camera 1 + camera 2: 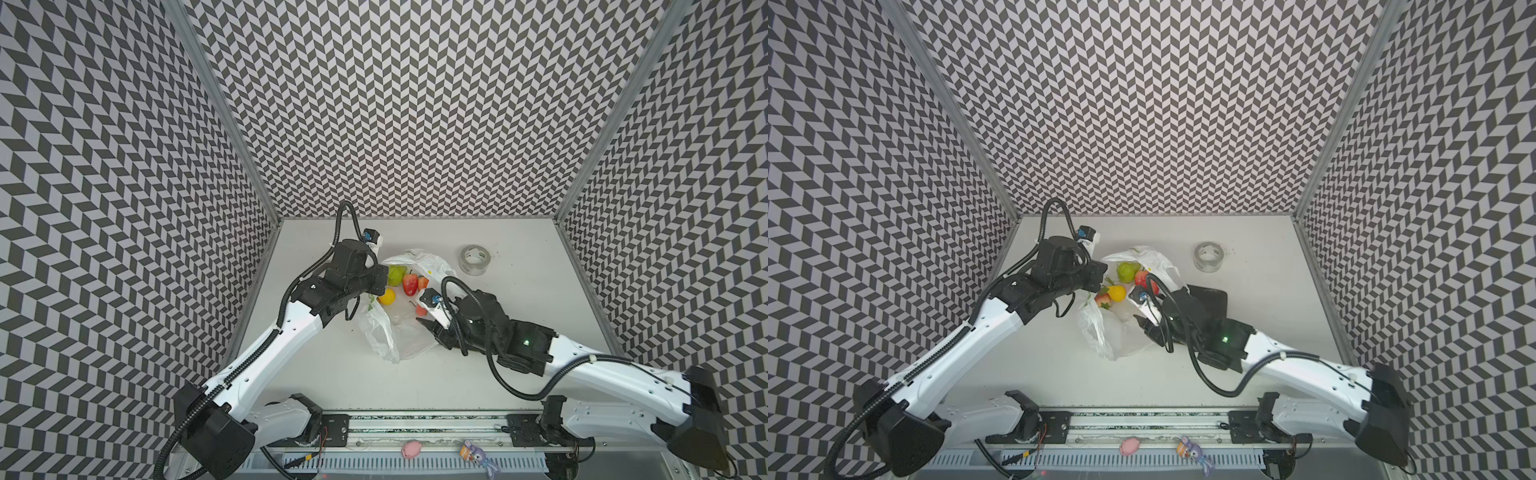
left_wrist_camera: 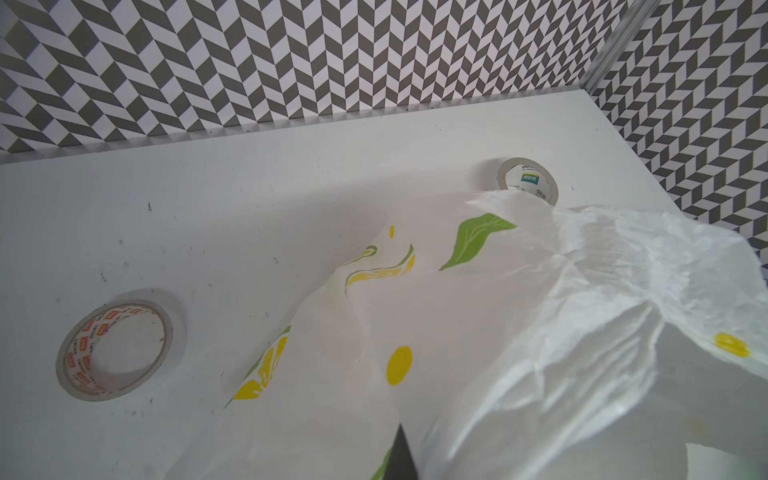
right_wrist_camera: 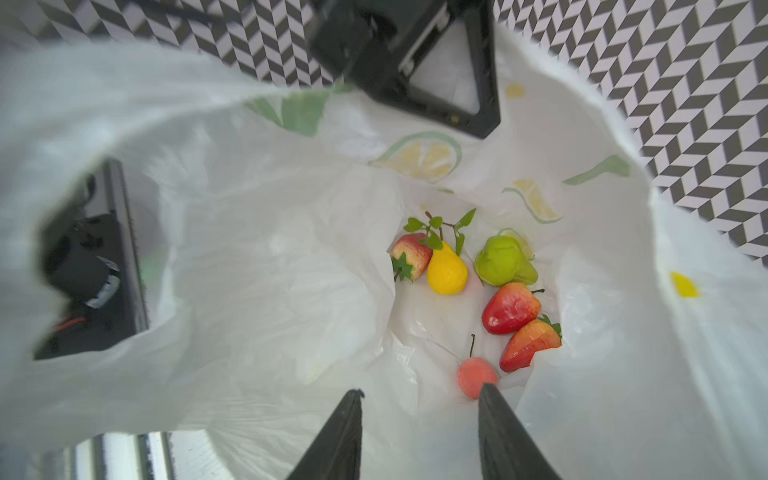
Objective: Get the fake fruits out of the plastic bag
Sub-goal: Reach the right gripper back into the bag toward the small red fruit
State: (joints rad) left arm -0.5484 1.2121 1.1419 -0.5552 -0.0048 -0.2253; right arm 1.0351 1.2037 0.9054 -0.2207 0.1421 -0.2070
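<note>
Currently your right claw point(image 3: 419, 392) hangs spread at the mouth of the plastic bag point(image 3: 266, 266) mid-table, partly covering the single pink fruit point(image 3: 473, 374). Beyond lie three strawberries point(image 3: 511, 307), one lemon point(image 3: 446, 272) and one green fruit point(image 3: 503, 262). Your left claw point(image 2: 402, 449), largely cut off, pinches the bag's left rim. Two tape rolls point(image 2: 70, 353) lie farther off.

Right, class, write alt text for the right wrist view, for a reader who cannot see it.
Inside an open white plastic bag printed with lemon slices lie three red strawberries, a leafy yellow lemon, a green fruit and a small pink-orange fruit. The right gripper reaches in, its black jaws apart, one tip at the pink-orange fruit.
</note>
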